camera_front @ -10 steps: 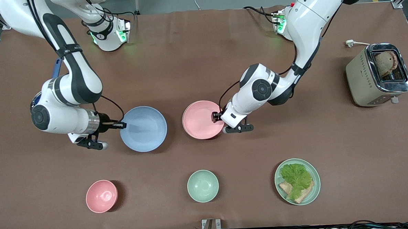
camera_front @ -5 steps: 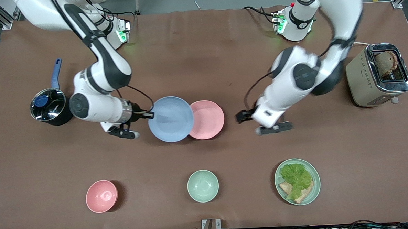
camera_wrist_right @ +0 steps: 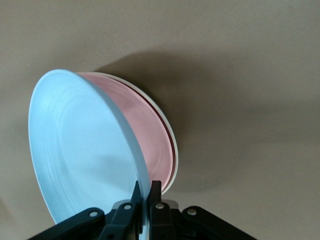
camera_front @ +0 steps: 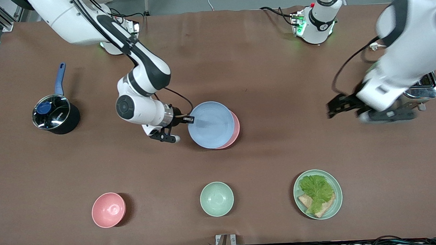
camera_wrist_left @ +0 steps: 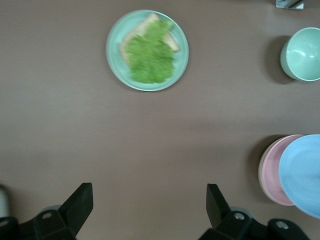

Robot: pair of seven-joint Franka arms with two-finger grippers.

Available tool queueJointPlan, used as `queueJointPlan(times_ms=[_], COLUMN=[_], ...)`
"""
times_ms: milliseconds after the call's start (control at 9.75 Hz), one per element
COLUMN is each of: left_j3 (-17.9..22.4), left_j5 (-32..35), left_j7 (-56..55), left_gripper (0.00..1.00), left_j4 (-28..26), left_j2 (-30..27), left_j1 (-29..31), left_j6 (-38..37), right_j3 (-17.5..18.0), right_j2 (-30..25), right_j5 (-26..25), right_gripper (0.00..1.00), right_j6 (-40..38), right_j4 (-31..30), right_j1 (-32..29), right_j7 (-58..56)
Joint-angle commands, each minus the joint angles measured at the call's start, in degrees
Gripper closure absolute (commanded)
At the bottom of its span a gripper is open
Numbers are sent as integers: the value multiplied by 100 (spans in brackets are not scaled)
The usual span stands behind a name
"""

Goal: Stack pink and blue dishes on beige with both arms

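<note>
Right gripper clamps blue plate tilted over pink plate; left gripper spread empty near toaster.

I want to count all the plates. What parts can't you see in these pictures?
- Beige plate: front view hides it under the stack; right wrist view shows only a rim.
- Pink plate: mostly covered by the blue plate, which the right gripper holds.
- Toaster: front view, mostly hidden by the left arm.
- Left gripper: blurred in front view, over bare table.
</note>
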Motion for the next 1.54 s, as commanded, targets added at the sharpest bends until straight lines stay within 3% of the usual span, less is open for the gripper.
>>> queueJointPlan(times_ms=[0,103,205,308,410,513,615,923,1128,1436], left_j3=[286,339,322,287,278,278,269,260,208,155], left_j5=[135,396,477,522,618,628,636,549,373,425], left_j7=[234,234,269,400,575,568,568,525,542,524], left_gripper=[0,0,0,0,0,0,0,0,0,0], left_j4=[-304,-322,-287,-174,358,1007,1510,1481,1340,1216], left_j2=[-698,-1040,-1131,-1062,-792,-467,-168,-235,-349,-358], left_j1=[-61,-52,79,184,203,238,229,247,431,414], left_j6=[-555,-785,-883,-1058,-1294,-1871,-2147,-2237,-2211,-2097], right_j3=[73,73,73,64,55,47,38,-24,-688,-1919], right_j2=[-7,2,11,20,11,-15,-190,-1689,-2473,-2871], right_j5=[-48,-57,-101,-110,-162,-415,-714,-1953,-2035,-2009], right_gripper=[96,95,86,48,7,0,0,0,0,0], right_j6=[306,402,386,325,324,307,72,-1657,-2170,-3091], right_j4=[-274,-292,-292,-301,-327,-319,-293,-222,127,961], right_j1=[11,29,-6,-32,-33,-85,-155,-725,-797,-745], right_j7=[103,86,25,15,-28,-37,-20,208,122,-817])
